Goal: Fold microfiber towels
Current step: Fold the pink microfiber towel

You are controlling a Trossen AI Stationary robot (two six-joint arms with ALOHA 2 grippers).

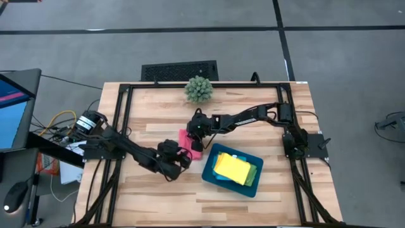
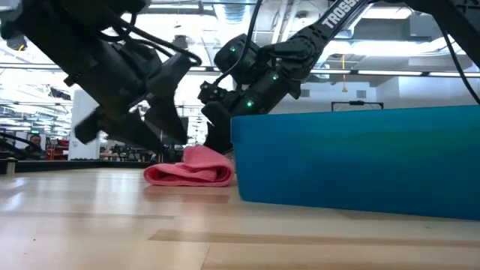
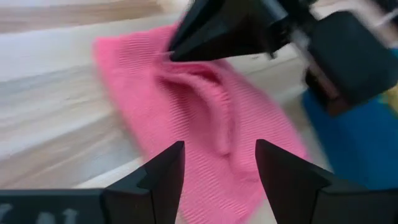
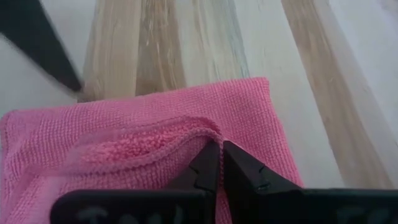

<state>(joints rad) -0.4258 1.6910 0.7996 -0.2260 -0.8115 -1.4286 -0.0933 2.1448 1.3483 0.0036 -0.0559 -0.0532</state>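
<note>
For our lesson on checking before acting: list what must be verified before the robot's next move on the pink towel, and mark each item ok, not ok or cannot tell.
1. Left gripper let go of the pink towel: ok, its fingers stand apart above the cloth.
2. Right gripper has hold of the towel: ok, its fingers are pinched on a folded edge.
3. Towel lies on the table, outside the teal tray: ok, it lies beside the tray.
4. Fold neat and edges aligned: cannot tell, the arms cover much of it.
5. Yellow towel already in the tray: ok, with a green towel showing beneath.
6. Spiky plant out of the way: ok, at the far edge.
</note>
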